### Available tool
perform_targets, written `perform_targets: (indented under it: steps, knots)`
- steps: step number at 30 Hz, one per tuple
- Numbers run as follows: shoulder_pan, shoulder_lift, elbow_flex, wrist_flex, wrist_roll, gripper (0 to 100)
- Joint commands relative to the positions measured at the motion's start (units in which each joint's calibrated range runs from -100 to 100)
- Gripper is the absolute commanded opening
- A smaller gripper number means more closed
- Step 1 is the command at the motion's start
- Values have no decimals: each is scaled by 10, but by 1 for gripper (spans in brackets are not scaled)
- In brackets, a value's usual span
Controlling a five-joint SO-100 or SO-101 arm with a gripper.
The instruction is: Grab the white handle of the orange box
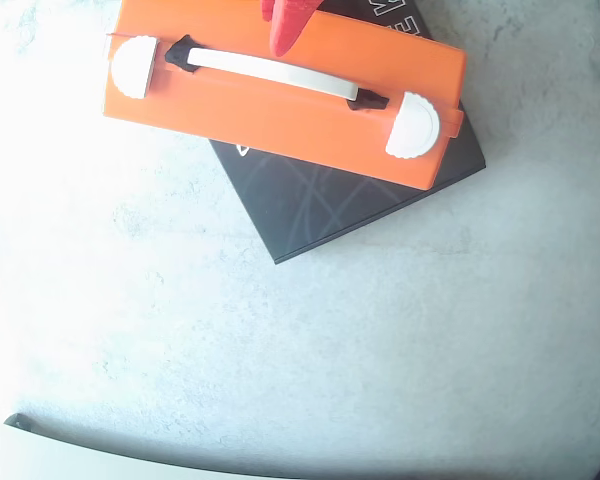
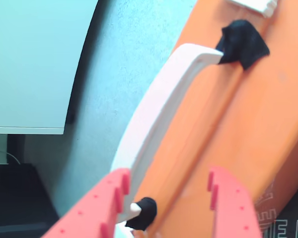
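Overhead view
Orange box (image 1: pixel 280 110): it is lying flat near the top edge, tilted slightly, resting on a black box (image 1: pixel 360 200) that is sticking out below and to its right.
White handle (image 1: pixel 272 75): it is running along the orange box's top face between two black mounts, with a round white knob (image 1: pixel 412 125) past each end.
My gripper (image 1: pixel 285 25): I am showing only a red tip here, over the orange box's upper edge, just above the handle's middle.
Surface (image 1: pixel 330 350): grey and mottled, it is carrying both boxes.

Wrist view
My gripper (image 2: pixel 174 198): my two red fingers (image 2: pixel 102 210) are standing apart, clamping nothing.
White handle (image 2: pixel 154 116): it is arching diagonally over the orange box (image 2: pixel 248 124), and its lower end with one black mount (image 2: pixel 145 212) is sitting between my fingers.
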Motion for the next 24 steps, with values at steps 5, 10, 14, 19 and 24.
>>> perform_targets:
  steps: [5, 10, 14, 19, 24]
  knots:
    - [24, 3, -1, 85, -218, 19]
    - [23, 3, -1, 151, -345, 19]
    - [24, 4, -9, 150, -351, 23]
    - [24, 53, -64, 156, -299, 24]
    - [9, 104, -132, 181, -264, 24]
